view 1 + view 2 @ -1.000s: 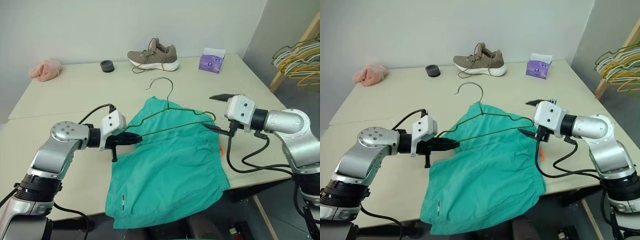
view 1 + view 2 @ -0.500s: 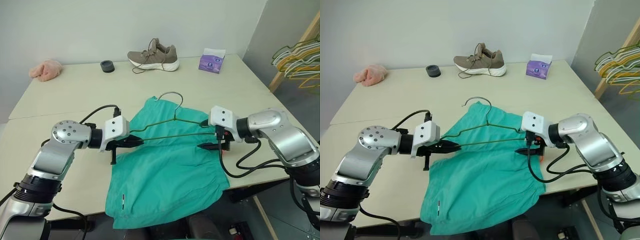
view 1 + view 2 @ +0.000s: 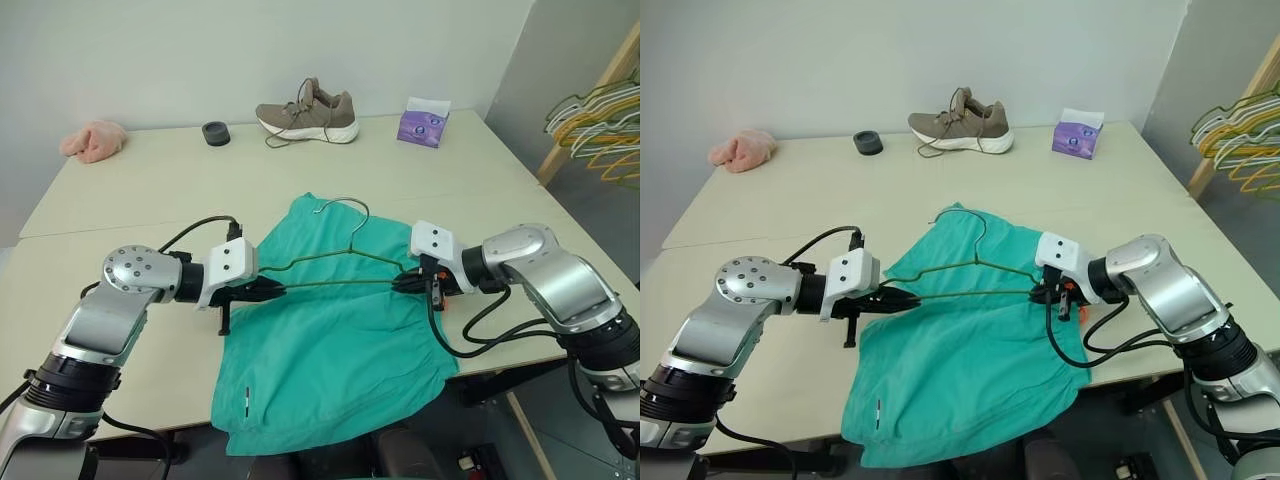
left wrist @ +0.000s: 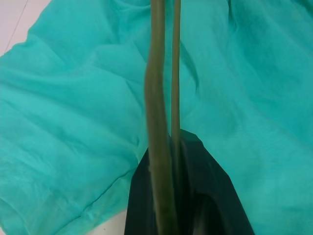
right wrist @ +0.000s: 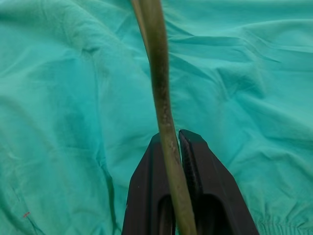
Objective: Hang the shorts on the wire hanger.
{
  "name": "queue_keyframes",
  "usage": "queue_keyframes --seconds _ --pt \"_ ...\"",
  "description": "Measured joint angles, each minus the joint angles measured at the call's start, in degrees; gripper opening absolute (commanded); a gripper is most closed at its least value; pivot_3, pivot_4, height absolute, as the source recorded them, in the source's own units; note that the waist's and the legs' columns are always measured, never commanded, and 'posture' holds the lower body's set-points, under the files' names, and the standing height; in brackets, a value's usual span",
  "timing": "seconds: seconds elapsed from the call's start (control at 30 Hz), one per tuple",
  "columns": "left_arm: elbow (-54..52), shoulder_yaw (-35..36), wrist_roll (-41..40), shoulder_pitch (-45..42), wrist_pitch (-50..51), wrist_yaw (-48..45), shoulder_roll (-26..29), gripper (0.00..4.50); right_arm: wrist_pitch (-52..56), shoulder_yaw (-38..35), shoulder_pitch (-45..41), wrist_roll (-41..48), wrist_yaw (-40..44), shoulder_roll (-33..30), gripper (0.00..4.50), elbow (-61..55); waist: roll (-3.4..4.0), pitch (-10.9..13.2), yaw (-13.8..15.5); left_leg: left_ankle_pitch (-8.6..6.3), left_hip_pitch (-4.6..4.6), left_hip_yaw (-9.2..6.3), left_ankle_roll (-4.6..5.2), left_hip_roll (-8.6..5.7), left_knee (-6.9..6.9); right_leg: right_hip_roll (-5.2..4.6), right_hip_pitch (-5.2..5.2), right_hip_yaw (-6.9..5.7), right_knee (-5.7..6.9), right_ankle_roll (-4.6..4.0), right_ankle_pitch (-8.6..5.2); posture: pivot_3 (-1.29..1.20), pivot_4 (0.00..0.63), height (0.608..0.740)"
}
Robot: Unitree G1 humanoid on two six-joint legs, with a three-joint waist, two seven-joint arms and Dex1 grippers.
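Left eye view shows you the wire hanger (image 3: 345,258) held over the shorts (image 3: 335,340), which lie spread on the desk (image 3: 150,190). Your left gripper (image 3: 272,289) clamps one end of it, your right gripper (image 3: 400,283) the other.

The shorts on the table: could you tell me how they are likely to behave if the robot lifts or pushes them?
The shorts look thin and wrinkled, with one edge drooping over the table front, so they would probably sag rather than hold shape. Pushed, they would likely bunch up. They seem light, since the fabric lies flat under the wire hanger.
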Motion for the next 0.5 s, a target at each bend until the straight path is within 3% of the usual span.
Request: queue_keyframes --seconds 0.23,0.5 --pt "2.4 0.3 -0.2 -0.8 -0.9 3.0 -3.8 2.93 0.6 -0.2 2.2 1.0 -1.3 -0.2 0.0 -1.8 -0.02 0.0 0.0 0.0 -0.01 -0.02 0.0 0.0 0.03 0.0 -0.01 0.0 0.09 0.0 0.0 -0.18 0.091 0.74" --pt "3.8 6.3 -4.7 -0.1 3.9 5.6 -4.0 2.93 3.2 -6.5 6.9 3.2 -4.0 -2.0 0.0 -2.1 -0.02 0.0 -0.2 0.0 0.01 -0.04 0.0 0.01 0.04 0.0 -0.01 -0.02 0.12 0.01 0.0 -0.18 0.089 0.74"
